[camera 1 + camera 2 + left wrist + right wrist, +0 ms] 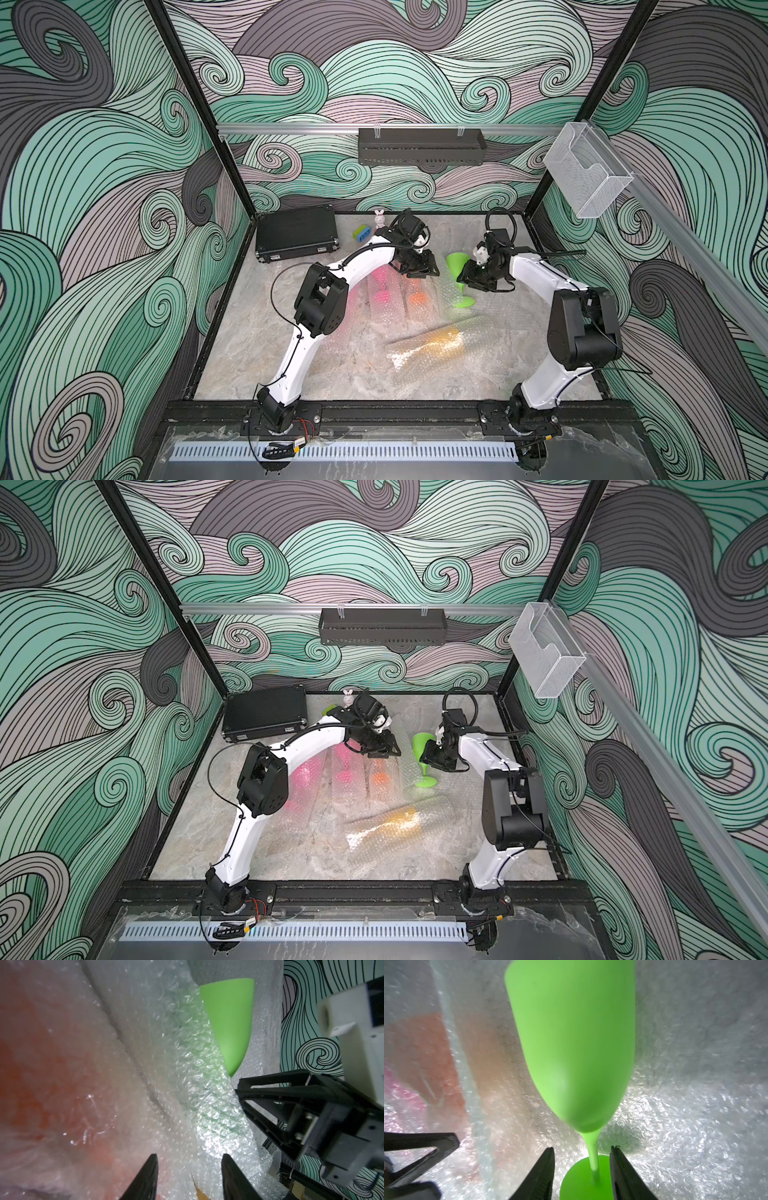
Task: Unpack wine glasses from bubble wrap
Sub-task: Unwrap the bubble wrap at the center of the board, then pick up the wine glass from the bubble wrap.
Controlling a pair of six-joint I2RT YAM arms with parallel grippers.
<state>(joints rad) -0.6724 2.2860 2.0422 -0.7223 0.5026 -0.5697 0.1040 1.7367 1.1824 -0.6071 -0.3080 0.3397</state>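
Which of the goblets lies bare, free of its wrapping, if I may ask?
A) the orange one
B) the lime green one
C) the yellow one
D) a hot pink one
B: the lime green goblet shows plain and uncovered, its stem between the open jaws of the right pincer, while the orange goblet, yellow goblet and pink goblets show only dimly through bubble wrap.

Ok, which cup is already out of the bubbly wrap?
On the grey marble-look tabletop, look towards the back, by the tip of the right white robot arm. There the lime green plastic goblet rests on a sheet of clear bubble wrap. It is the only bare one: the hot pink goblets, the orange goblet and the yellow goblet nearby show only blurrily through their wrap.
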